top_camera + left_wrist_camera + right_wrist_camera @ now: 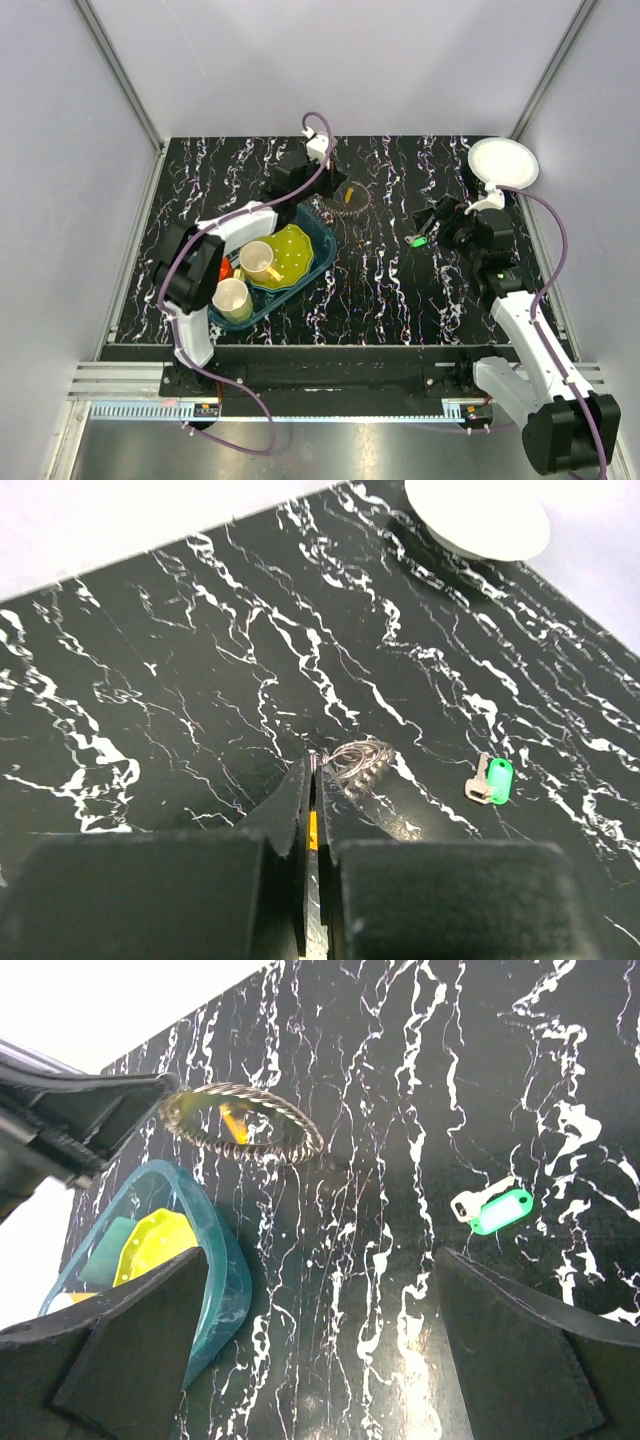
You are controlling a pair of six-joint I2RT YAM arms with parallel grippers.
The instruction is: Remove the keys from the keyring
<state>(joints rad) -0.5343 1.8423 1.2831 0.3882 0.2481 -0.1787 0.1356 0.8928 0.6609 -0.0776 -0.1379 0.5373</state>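
Note:
The keyring (347,196) is a mottled, rough loop near the middle back of the black marbled table. My left gripper (337,188) is shut on its edge. In the left wrist view the fingertips (306,776) pinch the keyring (358,759), and a yellow tag (313,825) shows in the slit between them. The right wrist view shows the keyring (300,1132) with a yellow-tagged key (235,1122) inside it. A green-tagged key (418,241) (492,780) (497,1211) lies loose on the table. My right gripper (428,228) (320,1330) stands open just beside it, holding nothing.
A teal tray (325,255) (215,1250) at the left holds a yellow plate (290,250) and two cream cups (258,260). A white plate (503,162) (480,520) sits at the back right corner. White walls close the table in on three sides.

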